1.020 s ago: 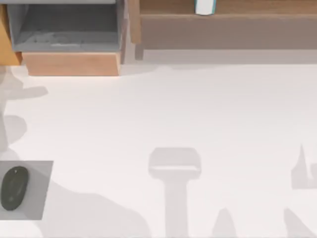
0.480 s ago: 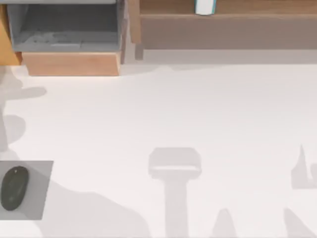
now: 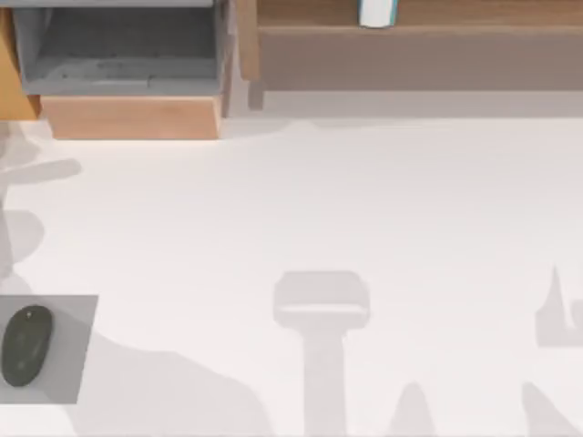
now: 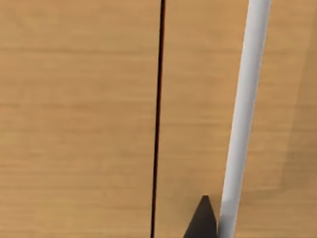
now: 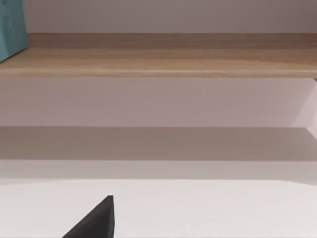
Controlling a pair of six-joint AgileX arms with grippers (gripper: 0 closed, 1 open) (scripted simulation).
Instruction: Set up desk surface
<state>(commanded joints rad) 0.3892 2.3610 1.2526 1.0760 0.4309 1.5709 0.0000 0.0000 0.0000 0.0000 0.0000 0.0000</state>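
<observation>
**A:** From the top view, where does your work lie?

**B:** The desk (image 3: 364,209) runs wide from left to right under everything, mostly bare. A mouse (image 3: 25,344) sits on a grey mat (image 3: 73,364) at the near left edge. A wooden box (image 3: 127,116) stands at the far left, a shelf (image 3: 410,55) along the far right with a teal-and-white item (image 3: 376,12) on it.

**A:** And the left wrist view?

**B:** You face a wood panel (image 4: 79,119) with a dark seam and a white bar (image 4: 242,119) just beside one dark fingertip. Whether the left jaws are spread or clenched, I cannot tell.

**A:** The right wrist view?

**B:** The desk lies below and ahead, reaching the shelf, a teal corner (image 5: 11,29) on it. One dark fingertip shows; the jaws' state I cannot tell. By my judgement, your left arm is nearer the mouse.
</observation>
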